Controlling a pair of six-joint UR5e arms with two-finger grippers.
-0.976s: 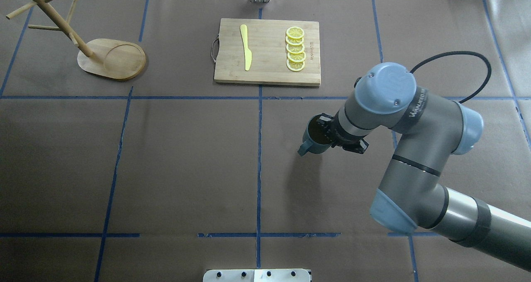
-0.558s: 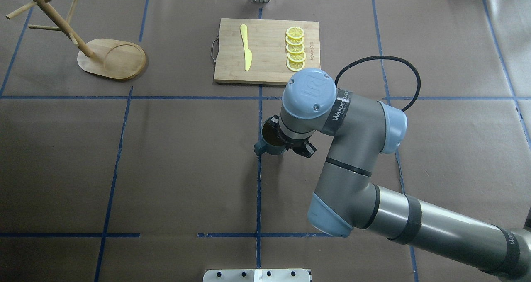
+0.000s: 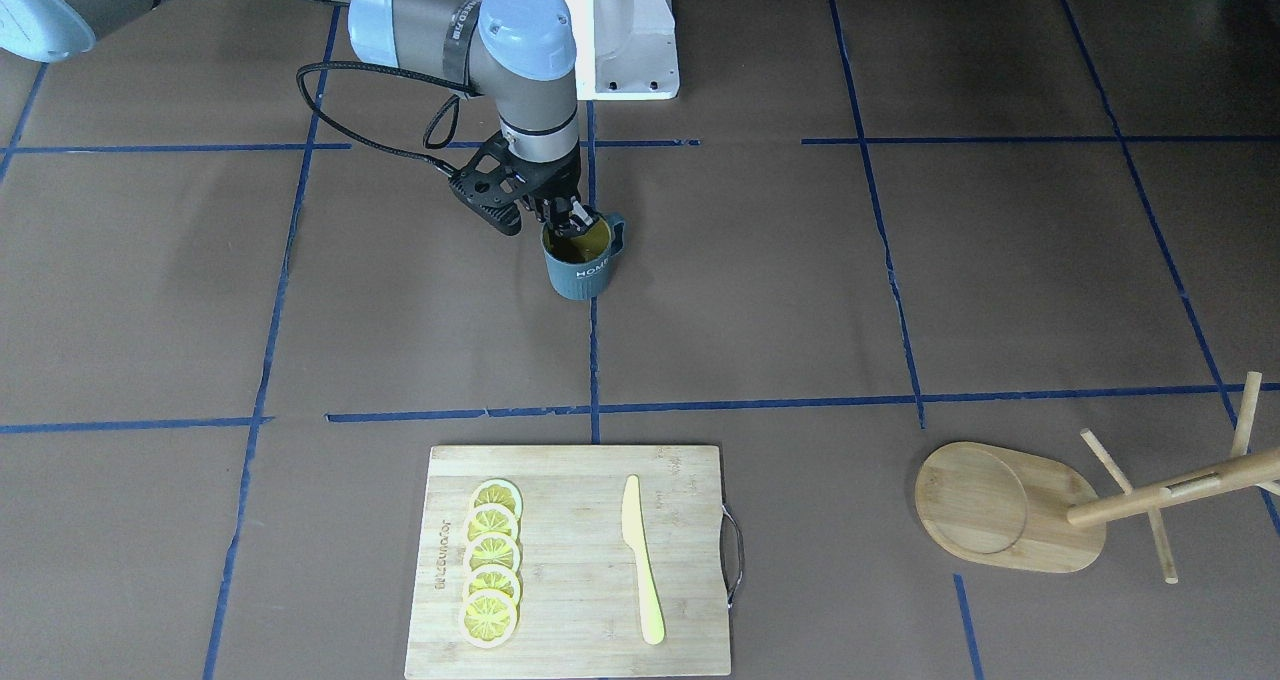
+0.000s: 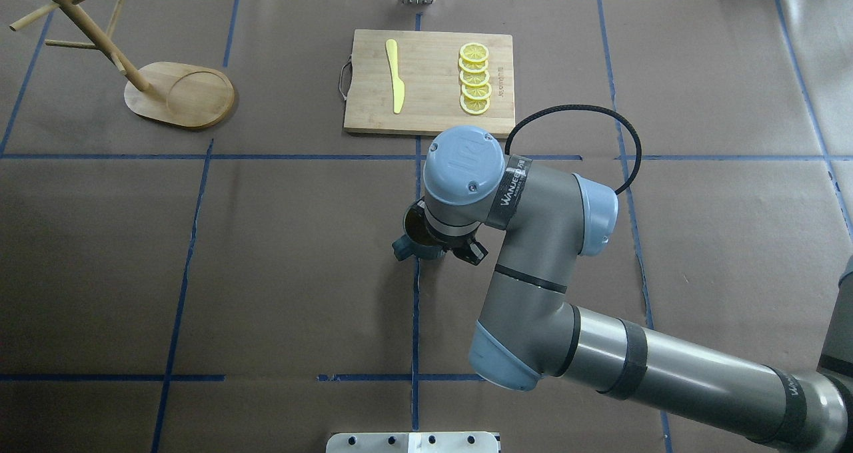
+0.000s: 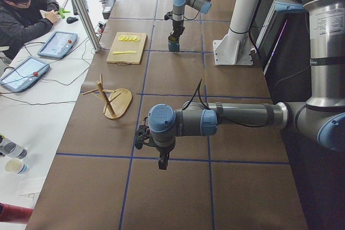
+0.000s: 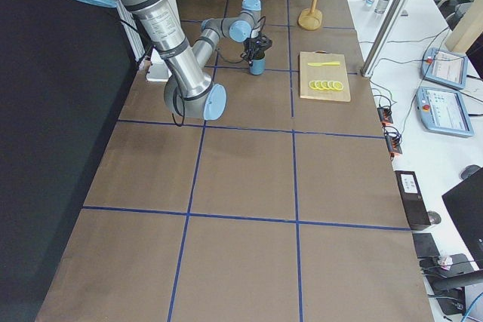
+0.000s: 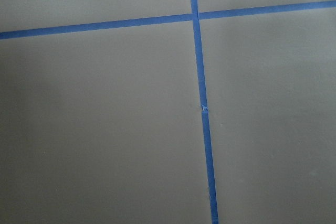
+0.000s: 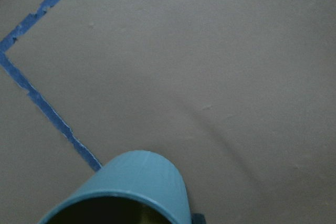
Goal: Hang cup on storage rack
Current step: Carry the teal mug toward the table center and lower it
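The teal-grey cup [image 3: 581, 265], yellow inside with "HOME" on its side, hangs upright from my right gripper [image 3: 567, 223], which is shut on its rim. It sits over the table's centre tape line, and I cannot tell whether it touches the table. From overhead the cup [image 4: 414, 238] peeks out under the right wrist, handle toward the left. The right wrist view shows the cup [image 8: 137, 186] from above. The bamboo storage rack [image 4: 180, 94] stands far left at the back, its pegs bare; the storage rack [image 3: 1003, 506] shows at lower right in the front-facing view. My left gripper [image 5: 166, 152] hangs low over bare table; open or shut I cannot tell.
A bamboo cutting board [image 4: 430, 116] with lemon slices [image 4: 474, 78] and a yellow knife [image 4: 396, 74] lies behind the cup. A person [image 5: 21, 12] sits at a side desk with tablets. The robot's base [image 3: 625, 40] stands at the table's near edge.
My right arm has carried the cup leftward in the overhead view, from the right-middle of the table to the centre tape line. The rack and board have not moved.
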